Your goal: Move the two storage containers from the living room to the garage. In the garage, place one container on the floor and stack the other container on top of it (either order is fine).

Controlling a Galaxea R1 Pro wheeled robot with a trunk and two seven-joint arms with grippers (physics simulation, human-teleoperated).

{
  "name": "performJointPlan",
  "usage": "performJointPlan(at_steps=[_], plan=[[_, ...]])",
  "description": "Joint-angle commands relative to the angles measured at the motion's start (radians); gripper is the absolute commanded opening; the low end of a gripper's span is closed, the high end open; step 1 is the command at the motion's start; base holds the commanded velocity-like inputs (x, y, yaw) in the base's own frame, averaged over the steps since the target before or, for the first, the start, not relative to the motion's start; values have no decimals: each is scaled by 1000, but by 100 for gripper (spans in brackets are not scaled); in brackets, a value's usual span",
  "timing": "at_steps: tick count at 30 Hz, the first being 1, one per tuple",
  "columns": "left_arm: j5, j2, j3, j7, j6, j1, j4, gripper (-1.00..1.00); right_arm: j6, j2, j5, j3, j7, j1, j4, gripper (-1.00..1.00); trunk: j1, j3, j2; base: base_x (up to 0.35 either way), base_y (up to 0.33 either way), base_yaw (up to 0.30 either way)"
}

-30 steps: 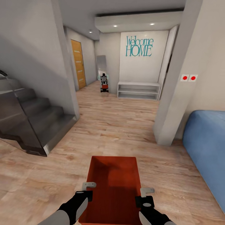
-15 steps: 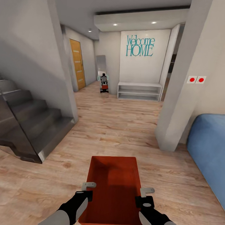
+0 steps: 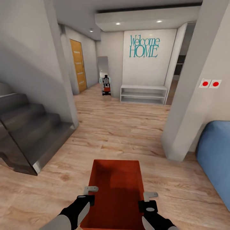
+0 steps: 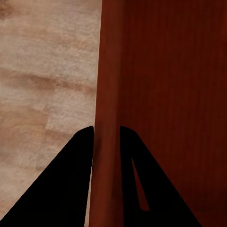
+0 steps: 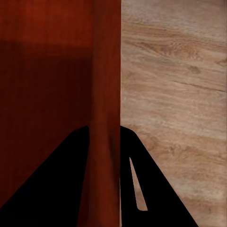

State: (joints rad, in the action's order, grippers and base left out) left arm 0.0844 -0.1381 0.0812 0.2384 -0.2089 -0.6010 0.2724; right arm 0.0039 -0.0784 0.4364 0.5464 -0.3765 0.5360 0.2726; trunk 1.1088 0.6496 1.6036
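empty orange-red container (image 3: 116, 188) gripped at its side walls by left gripper (image 3: 90, 194) and right gripper (image 3: 146, 198); the view has advanced toward the hallway.

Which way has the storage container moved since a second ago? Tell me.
Yes. The storage container, pinched by left gripper and right gripper, travelled forward with the robot: the staircase and blue sofa slid outward.

Storage container (image 3: 116, 188) near end cut off; sofa (image 3: 215, 153) cropped.
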Motion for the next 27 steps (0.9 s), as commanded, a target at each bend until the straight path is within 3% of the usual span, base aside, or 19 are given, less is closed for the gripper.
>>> performJointPlan(at_steps=[1,27], plan=[[-23,8,6,13,-9,0,5,-100,-1,6,16,-6,-10,1,-12,-100,0,1,0,322,0,0],[-23,8,6,13,-9,0,5,-100,-1,6,16,-6,-10,1,-12,-100,0,1,0,322,0,0]])
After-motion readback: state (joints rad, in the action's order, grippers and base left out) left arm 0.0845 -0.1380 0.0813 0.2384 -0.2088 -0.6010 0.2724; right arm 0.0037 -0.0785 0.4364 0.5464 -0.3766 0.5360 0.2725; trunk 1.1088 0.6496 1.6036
